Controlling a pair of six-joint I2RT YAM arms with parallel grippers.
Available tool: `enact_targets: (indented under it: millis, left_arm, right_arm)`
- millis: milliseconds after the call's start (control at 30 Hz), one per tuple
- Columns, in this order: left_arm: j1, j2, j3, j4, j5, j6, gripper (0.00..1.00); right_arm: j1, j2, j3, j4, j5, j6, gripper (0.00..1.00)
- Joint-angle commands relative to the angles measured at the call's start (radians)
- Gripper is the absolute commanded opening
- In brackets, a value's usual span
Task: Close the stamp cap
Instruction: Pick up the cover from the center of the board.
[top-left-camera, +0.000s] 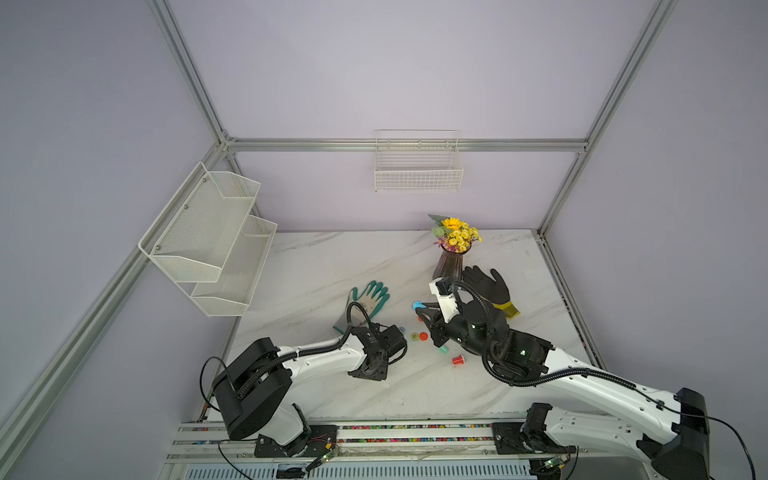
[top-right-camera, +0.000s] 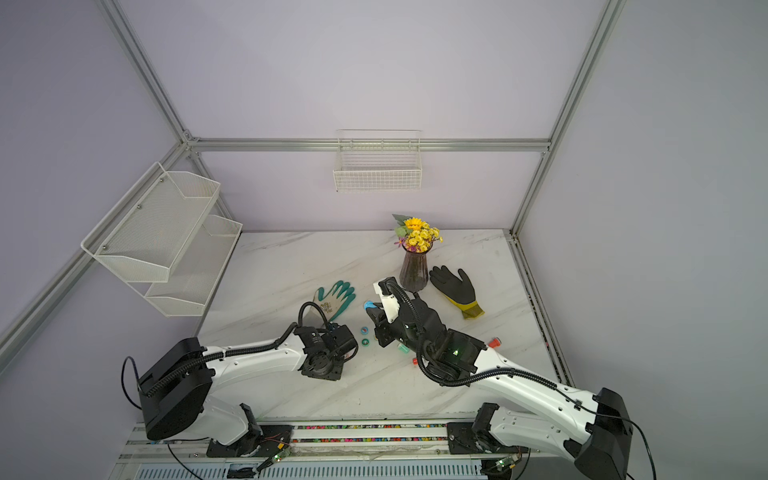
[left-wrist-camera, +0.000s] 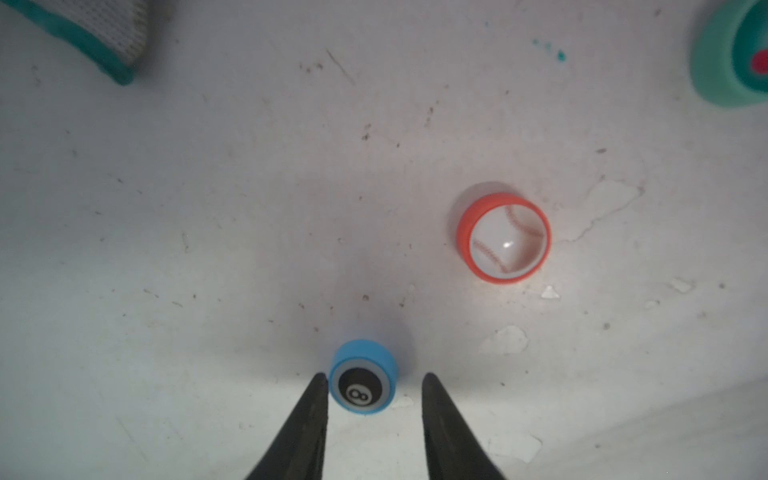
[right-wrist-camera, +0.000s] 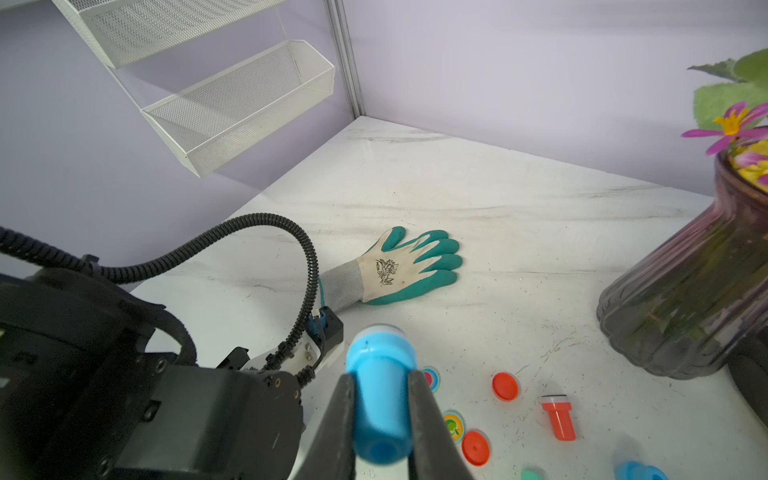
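Right fingers (right-wrist-camera: 345, 415) clamp blue stamp (right-wrist-camera: 380, 399) above table (right-wrist-camera: 498, 208); low left fingers (left-wrist-camera: 307, 424), narrowly parted, flank blue cap (left-wrist-camera: 361, 384).

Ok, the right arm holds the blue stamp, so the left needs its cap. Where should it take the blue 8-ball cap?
Probably by its round side wall, from above: the blue 8-ball cap sits flat on the table, printed face up, and the left gripper straddles it, open.
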Motion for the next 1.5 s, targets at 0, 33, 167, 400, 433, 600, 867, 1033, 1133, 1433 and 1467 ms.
enact_targets:
  millis: [0, 33, 167, 400, 433, 600, 867, 1033, 1133, 1433, 1467]
  left_arm:
    - [-0.005, 0.016, 0.016, -0.016, -0.032, -0.011, 0.37]
    - [-0.005, 0.018, 0.014, -0.013, -0.03, -0.012, 0.37]
    - [-0.004, 0.03, 0.003, 0.002, -0.021, -0.012, 0.37]
    - [-0.005, 0.045, 0.003, 0.015, -0.014, -0.007, 0.37]
    - [-0.004, 0.04, 0.005, 0.012, -0.016, -0.008, 0.37]
    - [-0.005, 0.026, 0.012, 0.0, -0.026, -0.007, 0.38]
    - [-0.004, 0.045, -0.007, 0.032, 0.006, -0.004, 0.35]
    - [-0.003, 0.058, -0.027, 0.062, 0.029, -0.004, 0.35]
    - [-0.001, 0.061, -0.038, 0.08, 0.047, -0.005, 0.33]
    - [0.006, -0.023, 0.043, 0.017, -0.027, 0.033, 0.27]
    - [0.009, -0.024, 0.055, 0.01, -0.034, 0.039, 0.27]
  right_arm:
    - [0.002, 0.002, 0.027, -0.014, 0.0, 0.001, 0.0]
    - [0.002, 0.003, 0.028, -0.014, 0.0, 0.0, 0.0]
    - [0.003, 0.005, 0.028, -0.014, 0.0, -0.002, 0.0]
    - [0.003, 0.008, 0.029, -0.014, -0.002, -0.005, 0.0]
    - [0.002, 0.008, 0.029, -0.014, -0.002, -0.005, 0.0]
    - [0.002, 0.01, 0.033, -0.014, -0.004, -0.007, 0.0]
    - [0.002, 0.007, 0.03, -0.014, -0.005, -0.005, 0.0]
    - [0.003, 0.002, 0.028, -0.014, -0.002, -0.005, 0.0]
    - [0.002, 0.001, 0.029, -0.014, -0.002, -0.005, 0.0]
    - [0.002, -0.022, 0.028, -0.023, 0.018, -0.007, 0.0]
    - [0.003, -0.027, 0.028, -0.023, 0.019, -0.007, 0.0]
